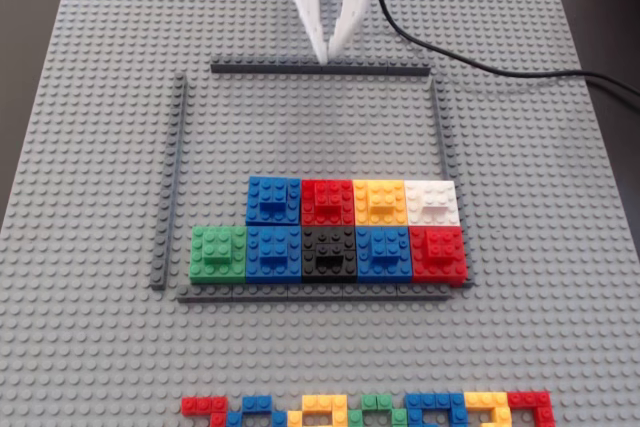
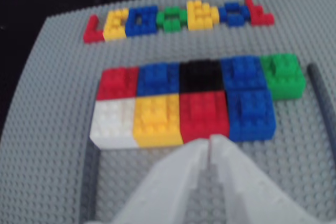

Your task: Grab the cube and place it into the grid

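The grid (image 1: 320, 69) is a square frame of thin dark grey strips on the baseplate. Inside it two rows of square blocks sit side by side. Three of them are blue cubes: one at the left end of the far row (image 1: 273, 199), the right end in the wrist view (image 2: 251, 114), and two in the near row (image 1: 273, 252) (image 1: 383, 252). My white gripper (image 1: 328, 55) hangs shut and empty over the grid's far strip, well clear of the blocks. In the wrist view its tips (image 2: 209, 142) meet just short of the red block (image 2: 203, 115).
The light grey studded baseplate (image 1: 90, 97) fills the table. A strip of small mixed-colour bricks (image 1: 370, 409) lies along its near edge. A black cable (image 1: 500, 69) runs off to the right behind the grid. Bare studs fill the grid's far half.
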{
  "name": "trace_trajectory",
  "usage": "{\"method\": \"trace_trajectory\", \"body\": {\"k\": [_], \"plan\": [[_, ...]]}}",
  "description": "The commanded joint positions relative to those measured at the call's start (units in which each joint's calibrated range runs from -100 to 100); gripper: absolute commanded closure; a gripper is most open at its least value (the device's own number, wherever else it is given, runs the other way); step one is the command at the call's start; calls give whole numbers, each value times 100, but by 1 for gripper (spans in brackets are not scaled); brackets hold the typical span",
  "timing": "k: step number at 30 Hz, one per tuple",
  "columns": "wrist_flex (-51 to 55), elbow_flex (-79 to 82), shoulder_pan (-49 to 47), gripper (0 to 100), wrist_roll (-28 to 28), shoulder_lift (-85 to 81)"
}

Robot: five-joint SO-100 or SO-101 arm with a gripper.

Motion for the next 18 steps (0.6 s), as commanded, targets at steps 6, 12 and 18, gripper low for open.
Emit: {"method": "trace_trajectory", "body": {"k": [6,12,18], "plan": [[-242,755,14,100,103,-237],[-23,900,14,100,10,-246],[476,900,29,100,161,-246]]}}
